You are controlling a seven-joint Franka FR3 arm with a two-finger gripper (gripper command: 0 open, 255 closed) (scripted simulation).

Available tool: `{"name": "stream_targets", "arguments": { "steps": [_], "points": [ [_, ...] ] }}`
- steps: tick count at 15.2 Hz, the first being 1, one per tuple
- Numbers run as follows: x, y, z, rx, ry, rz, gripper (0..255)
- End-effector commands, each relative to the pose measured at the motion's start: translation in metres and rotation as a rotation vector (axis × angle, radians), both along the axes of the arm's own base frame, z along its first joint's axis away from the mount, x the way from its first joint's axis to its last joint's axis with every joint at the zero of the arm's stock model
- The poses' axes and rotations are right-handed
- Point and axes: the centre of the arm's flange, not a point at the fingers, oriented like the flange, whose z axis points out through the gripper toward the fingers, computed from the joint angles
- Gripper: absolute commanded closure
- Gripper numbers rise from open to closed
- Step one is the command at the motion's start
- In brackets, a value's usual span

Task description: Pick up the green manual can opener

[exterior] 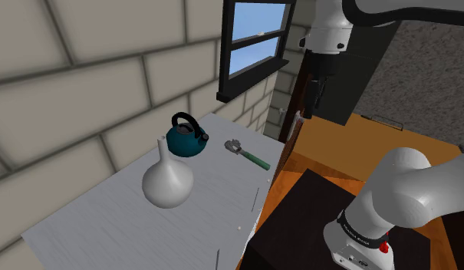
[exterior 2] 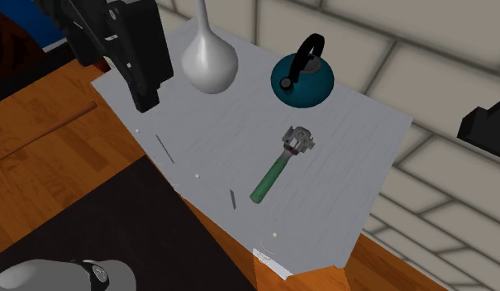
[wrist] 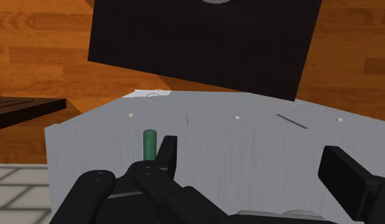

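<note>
The can opener (exterior: 246,154) lies flat on the pale table (exterior: 107,218), near the edge closest to the stand. It has a green handle (exterior 2: 269,178) and a grey metal head (exterior 2: 298,140). In the wrist view the end of the green handle (wrist: 150,144) stands just beyond the left fingertip (wrist: 167,151). My black gripper (exterior: 316,97) hangs high above the table's stand-side edge, well clear of the opener. It appears large in the second exterior view (exterior 2: 147,97). Its fingers stand wide apart (wrist: 254,162), with nothing between them.
A teal kettle (exterior: 185,139) with a black handle sits beside the opener's head, and a white round vase (exterior: 167,181) stands further along the table. A brick wall and window (exterior: 253,42) back the table. The black stand (wrist: 203,44) rests on a wooden floor (exterior 2: 50,157).
</note>
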Motion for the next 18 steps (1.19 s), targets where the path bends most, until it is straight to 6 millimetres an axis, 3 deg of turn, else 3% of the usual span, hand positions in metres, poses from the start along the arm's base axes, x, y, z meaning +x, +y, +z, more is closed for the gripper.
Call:
{"name": "stream_targets", "arguments": {
  "steps": [1,18],
  "points": [
    [0.000,0.000,0.000,0.000,0.000,0.000,0],
    [0.091,-0.040,-0.189,-0.008,-0.129,0.014,0]
  ]
}}
